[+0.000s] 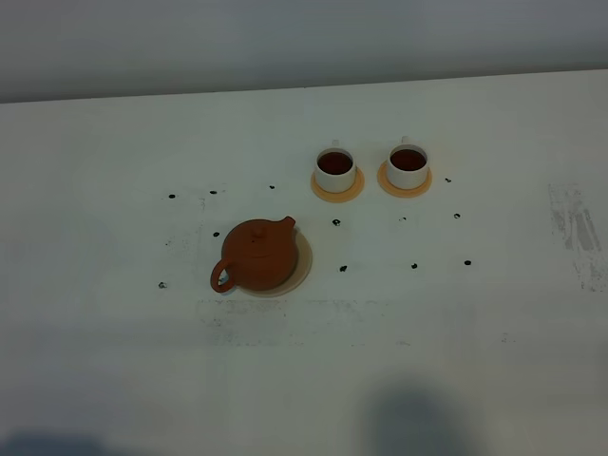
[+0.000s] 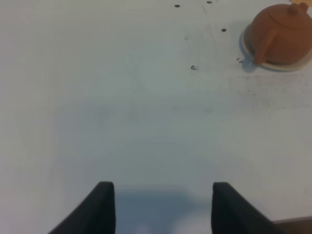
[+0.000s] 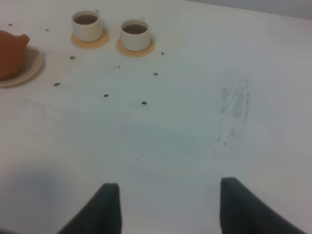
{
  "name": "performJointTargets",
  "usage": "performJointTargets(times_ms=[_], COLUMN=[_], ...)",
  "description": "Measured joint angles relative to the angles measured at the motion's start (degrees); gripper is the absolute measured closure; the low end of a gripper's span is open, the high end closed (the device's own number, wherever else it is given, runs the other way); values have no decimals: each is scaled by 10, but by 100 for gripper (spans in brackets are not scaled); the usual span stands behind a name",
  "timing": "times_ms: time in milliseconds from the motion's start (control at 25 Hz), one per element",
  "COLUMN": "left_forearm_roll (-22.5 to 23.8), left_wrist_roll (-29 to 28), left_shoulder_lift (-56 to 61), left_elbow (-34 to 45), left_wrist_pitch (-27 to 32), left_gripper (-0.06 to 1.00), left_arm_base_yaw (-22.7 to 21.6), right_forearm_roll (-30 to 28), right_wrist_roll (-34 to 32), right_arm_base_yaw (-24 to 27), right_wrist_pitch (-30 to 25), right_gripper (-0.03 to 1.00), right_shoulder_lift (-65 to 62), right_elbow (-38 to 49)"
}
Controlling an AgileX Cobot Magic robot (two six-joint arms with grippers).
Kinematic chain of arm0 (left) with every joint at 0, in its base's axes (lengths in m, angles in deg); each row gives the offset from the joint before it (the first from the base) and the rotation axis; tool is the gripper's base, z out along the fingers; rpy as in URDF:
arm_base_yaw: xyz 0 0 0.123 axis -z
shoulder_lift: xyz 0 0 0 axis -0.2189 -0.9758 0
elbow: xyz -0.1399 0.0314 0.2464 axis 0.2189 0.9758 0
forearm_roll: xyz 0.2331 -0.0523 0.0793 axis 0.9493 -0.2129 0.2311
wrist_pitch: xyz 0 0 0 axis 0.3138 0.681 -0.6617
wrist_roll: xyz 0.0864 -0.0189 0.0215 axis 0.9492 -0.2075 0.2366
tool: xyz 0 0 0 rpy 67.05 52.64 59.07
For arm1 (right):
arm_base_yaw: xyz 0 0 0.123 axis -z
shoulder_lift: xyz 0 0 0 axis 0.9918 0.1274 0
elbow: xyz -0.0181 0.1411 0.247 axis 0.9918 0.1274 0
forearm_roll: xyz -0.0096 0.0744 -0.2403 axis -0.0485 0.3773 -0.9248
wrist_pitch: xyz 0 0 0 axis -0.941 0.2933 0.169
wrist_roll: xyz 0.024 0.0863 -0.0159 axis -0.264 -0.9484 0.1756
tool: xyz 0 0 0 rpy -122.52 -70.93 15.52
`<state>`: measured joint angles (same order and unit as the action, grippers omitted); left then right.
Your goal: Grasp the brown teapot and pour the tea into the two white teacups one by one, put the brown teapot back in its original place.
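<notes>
The brown teapot (image 1: 257, 254) sits upright on its pale beige disc (image 1: 302, 269), the original place, left of the table's middle. Two white teacups (image 1: 334, 170) (image 1: 408, 165) hold dark tea and stand on small orange-tan coasters behind it. The left wrist view shows the teapot (image 2: 282, 34) far from my left gripper (image 2: 163, 207), whose fingers stand apart with nothing between them. My right gripper (image 3: 168, 207) is also open and empty over bare table, with the cups (image 3: 87, 25) (image 3: 135, 34) and the teapot's edge (image 3: 10, 52) far off. Neither gripper appears in the exterior high view.
Small dark specks (image 1: 336, 222) dot the white table (image 1: 114, 361) around the teapot and cups. A scuffed grey patch (image 1: 576, 228) marks the right side. The table's back edge meets a grey wall.
</notes>
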<state>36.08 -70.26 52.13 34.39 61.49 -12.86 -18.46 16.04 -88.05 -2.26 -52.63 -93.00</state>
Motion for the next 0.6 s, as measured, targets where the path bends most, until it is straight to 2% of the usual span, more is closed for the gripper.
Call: performJointTargets(times_ms=[600], left_forearm_roll=[0], left_wrist_roll=[0], left_shoulder_lift=[0], left_elbow=[0], left_wrist_pitch=[0], left_gripper=[49], left_arm_base_yaw=[0], right_forearm_roll=[0], right_wrist_roll=[0], right_arm_base_yaw=[0], right_wrist_pitch=[0], right_gripper=[50], right_shoulder_lift=[0], right_elbow=[0])
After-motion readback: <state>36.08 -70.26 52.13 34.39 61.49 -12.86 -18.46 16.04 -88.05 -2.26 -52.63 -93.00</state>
